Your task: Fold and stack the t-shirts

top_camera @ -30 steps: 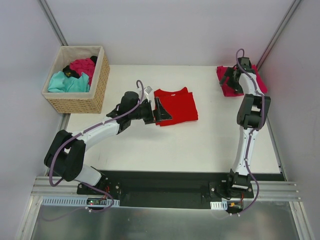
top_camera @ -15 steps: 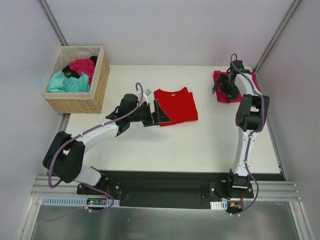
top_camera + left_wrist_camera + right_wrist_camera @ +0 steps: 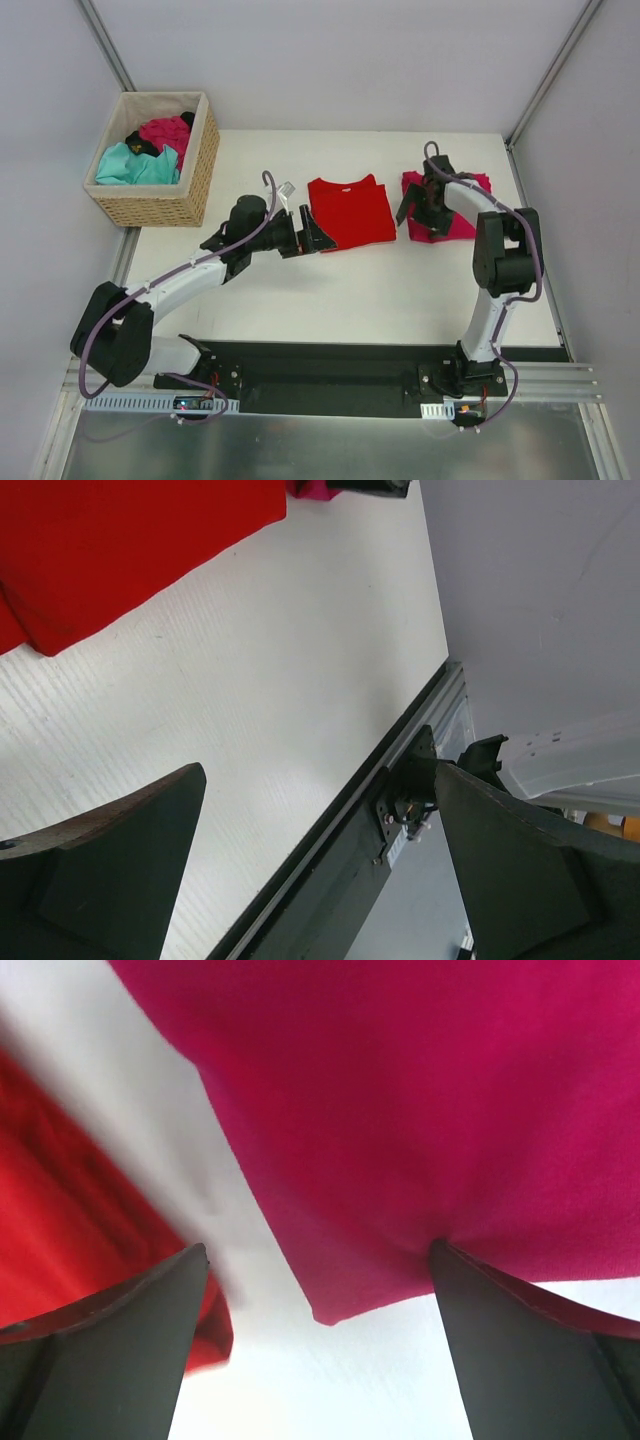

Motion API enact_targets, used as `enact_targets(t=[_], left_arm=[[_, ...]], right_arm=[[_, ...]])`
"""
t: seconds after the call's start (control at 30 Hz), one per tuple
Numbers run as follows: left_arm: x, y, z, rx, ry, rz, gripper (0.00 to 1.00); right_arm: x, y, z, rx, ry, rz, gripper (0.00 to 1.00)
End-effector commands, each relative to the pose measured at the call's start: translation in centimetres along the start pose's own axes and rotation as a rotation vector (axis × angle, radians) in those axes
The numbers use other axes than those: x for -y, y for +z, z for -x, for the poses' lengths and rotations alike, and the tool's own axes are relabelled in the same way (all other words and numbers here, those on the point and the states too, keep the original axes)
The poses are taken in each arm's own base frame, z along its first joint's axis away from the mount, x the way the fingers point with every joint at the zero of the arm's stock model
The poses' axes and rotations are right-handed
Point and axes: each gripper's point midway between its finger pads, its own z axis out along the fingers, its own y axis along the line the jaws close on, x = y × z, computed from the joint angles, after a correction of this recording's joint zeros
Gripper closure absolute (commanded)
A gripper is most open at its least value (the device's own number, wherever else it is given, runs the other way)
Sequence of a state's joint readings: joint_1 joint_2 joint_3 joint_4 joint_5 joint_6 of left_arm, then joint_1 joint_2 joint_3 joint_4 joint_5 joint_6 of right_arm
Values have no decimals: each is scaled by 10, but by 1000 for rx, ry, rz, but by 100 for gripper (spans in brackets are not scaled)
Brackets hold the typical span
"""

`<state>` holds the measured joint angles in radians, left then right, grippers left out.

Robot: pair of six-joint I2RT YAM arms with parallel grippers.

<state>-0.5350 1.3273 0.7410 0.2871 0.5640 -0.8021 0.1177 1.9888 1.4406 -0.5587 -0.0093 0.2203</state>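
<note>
White table [image 3: 330,290], wicker basket [image 3: 160,207] beside its far-left corner; left hand [image 3: 305,215] and right hand [image 3: 420,213] gape, flanking red shirt [image 3: 355,210].

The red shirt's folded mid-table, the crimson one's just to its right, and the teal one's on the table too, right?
No: the teal shirt lies in the wicker basket at the far left, not on the table, as the top view shows. The red shirt is folded mid-table, the crimson one just to its right.
</note>
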Motion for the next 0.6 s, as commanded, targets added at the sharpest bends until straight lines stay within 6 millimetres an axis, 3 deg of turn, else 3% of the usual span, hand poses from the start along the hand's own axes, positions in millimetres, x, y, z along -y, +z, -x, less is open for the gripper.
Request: enact_targets(t=[0.0, 0.03, 0.13, 0.17, 0.27, 0.43, 0.57], left_arm=[[9, -13, 4, 51, 18, -14, 1], [13, -16, 5, 62, 24, -18, 1], [13, -24, 1, 75, 24, -6, 1], [12, -26, 0, 82, 24, 0, 1], [17, -35, 0, 104, 30, 0, 1], [29, -49, -3, 134, 48, -5, 1], [31, -53, -3, 145, 56, 12, 1]], right_arm=[[-8, -13, -47, 1, -15, -11, 3], [-5, -8, -67, -31, -22, -11, 4], [-18, -12, -89, -31, -62, 15, 3], [-13, -10, -98, -38, -67, -5, 3], [-18, -17, -109, -28, -94, 2, 3], [-18, -48, -99, 42, -118, 8, 3], [-25, -103, -64, 200, -140, 31, 4]])
